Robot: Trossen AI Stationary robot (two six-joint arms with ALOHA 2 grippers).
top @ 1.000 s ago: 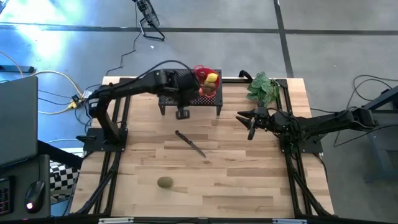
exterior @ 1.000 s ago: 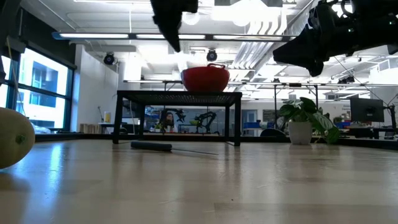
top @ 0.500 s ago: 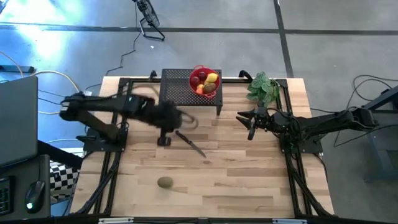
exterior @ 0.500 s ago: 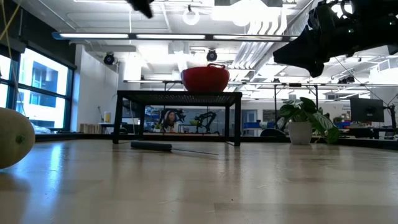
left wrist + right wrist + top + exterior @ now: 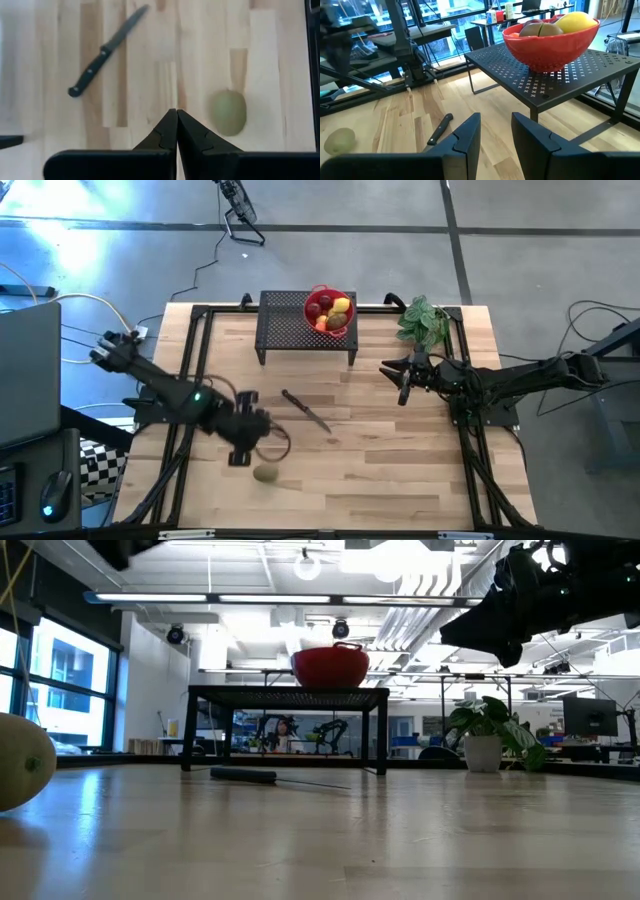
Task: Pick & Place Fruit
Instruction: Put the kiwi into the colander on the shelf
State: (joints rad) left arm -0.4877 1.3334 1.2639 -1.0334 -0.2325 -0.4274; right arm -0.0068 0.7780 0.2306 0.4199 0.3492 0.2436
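A green-brown kiwi (image 5: 265, 473) lies alone on the wooden table near its front edge; it also shows in the left wrist view (image 5: 227, 111). My left gripper (image 5: 238, 457) hovers shut beyond the kiwi, pointing steeply down, with nothing between its fingers (image 5: 176, 125). A red bowl (image 5: 330, 311) holding a lemon, dark red pieces and other fruit stands on a black perforated stand (image 5: 290, 330) at the table's far side. My right gripper (image 5: 403, 376) waits open at the right, level, facing the stand (image 5: 555, 70).
A dark-handled knife (image 5: 305, 410) lies slanting at the table's middle, between the stand and the kiwi. A green leafy plant (image 5: 422, 320) sits at the far right corner. Black frame rails (image 5: 190, 370) run along the table's left and right sides.
My left arm has swung from over the stand beside the bowl toward the table's near left, sinking as it went, and now hangs beyond the kiwi. The kiwi, knife and bowl have kept their places.
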